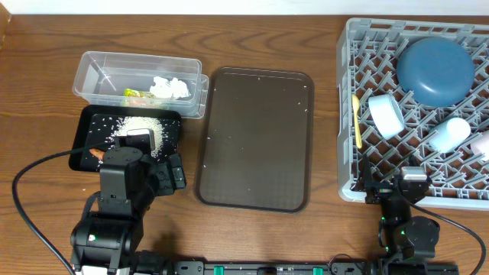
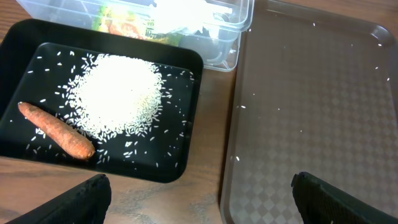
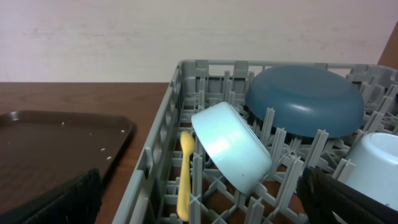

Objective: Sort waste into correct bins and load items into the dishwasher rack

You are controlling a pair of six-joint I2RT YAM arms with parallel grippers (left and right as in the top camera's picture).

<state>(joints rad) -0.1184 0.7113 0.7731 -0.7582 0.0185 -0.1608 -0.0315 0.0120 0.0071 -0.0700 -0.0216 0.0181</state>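
The clear tub holds white tissue and the yellow-green wrapper; it also shows in the left wrist view. The black tray holds a pile of rice and the orange carrot stick. The grey rack holds the dark blue bowl, the white-and-blue bowl, the light blue cup, the pink cup and the yellow spoon. My left gripper is open and empty by the tray's near edge. My right gripper is open and empty at the rack's near left corner.
The flat brown serving tray lies in the middle with a few stray rice grains on it. It shows in the left wrist view and the right wrist view. Arm cables trail along the front table edge.
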